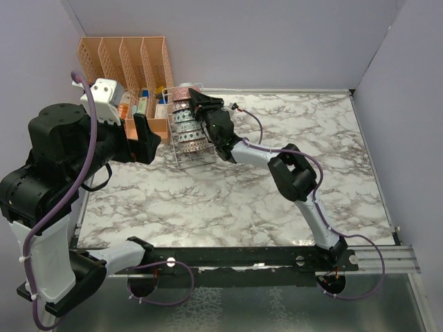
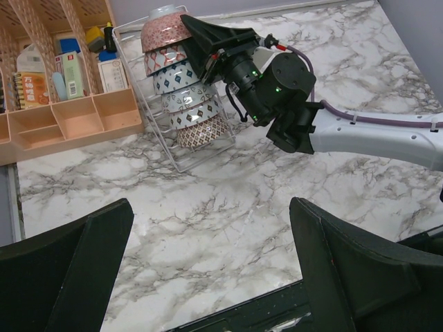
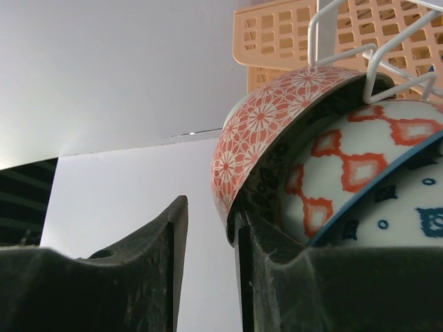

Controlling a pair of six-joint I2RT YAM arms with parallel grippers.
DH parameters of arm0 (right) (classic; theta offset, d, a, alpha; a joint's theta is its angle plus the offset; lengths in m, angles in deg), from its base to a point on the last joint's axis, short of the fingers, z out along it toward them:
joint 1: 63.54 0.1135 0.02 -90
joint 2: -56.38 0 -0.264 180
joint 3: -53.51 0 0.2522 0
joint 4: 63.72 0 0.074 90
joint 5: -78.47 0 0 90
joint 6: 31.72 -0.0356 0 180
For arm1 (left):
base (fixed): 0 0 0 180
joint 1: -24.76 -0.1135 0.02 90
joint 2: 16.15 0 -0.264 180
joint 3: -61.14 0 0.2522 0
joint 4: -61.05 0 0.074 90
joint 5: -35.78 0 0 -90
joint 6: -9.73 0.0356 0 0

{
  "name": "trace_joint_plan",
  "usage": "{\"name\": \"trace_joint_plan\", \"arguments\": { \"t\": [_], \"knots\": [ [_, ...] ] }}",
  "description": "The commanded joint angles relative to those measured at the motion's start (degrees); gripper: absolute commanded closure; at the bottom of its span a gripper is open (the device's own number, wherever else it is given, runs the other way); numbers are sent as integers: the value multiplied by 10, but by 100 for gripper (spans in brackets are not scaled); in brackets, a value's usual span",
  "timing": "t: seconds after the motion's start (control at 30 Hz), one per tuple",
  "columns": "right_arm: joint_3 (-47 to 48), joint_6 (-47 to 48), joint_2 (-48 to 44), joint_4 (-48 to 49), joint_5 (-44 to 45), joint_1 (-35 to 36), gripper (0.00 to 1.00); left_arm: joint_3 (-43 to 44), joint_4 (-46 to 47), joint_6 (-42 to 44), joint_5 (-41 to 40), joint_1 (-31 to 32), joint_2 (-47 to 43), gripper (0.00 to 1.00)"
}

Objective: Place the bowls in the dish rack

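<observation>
The wire dish rack (image 1: 185,158) stands at the back left of the table, also in the left wrist view (image 2: 147,114). Several bowls lean in it in a row. The reddish-pink bowl (image 2: 162,31) is at the top, with a red-diamond bowl (image 3: 346,166) and a blue-patterned bowl (image 2: 176,76) behind it, and a brown bowl (image 2: 202,131) lowest. My right gripper (image 3: 206,214) is open at the top bowl's (image 3: 263,124) rim; the rim sits against its right finger, with a gap to the left finger. My left gripper (image 2: 211,205) is wide open and empty above the marble.
A peach plastic organiser (image 1: 124,55) with small boxes and bottles stands just left of the rack, touching it or nearly so. The right arm (image 2: 374,131) stretches across the table's middle. Walls close off the back and both sides.
</observation>
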Motion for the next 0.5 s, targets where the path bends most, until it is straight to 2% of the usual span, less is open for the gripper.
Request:
{"name": "trace_joint_plan", "arguments": {
  "t": [0.0, 0.07, 0.4, 0.47],
  "knots": [
    [-16, -28, -47, 38, -13, 4, 65, 5, 3, 5, -10, 3, 1, 1],
    [-20, -35, -51, 28, -18, 4, 62, 6, 3, 6, -10, 3, 1, 1],
    [-76, -80, -94, -21, -41, 4, 60, 12, 3, 2, -6, 4, 7, 1],
    [-92, -87, -109, -46, -43, 4, 57, 13, 4, 0, -5, 4, 9, 1]
  ]
}}
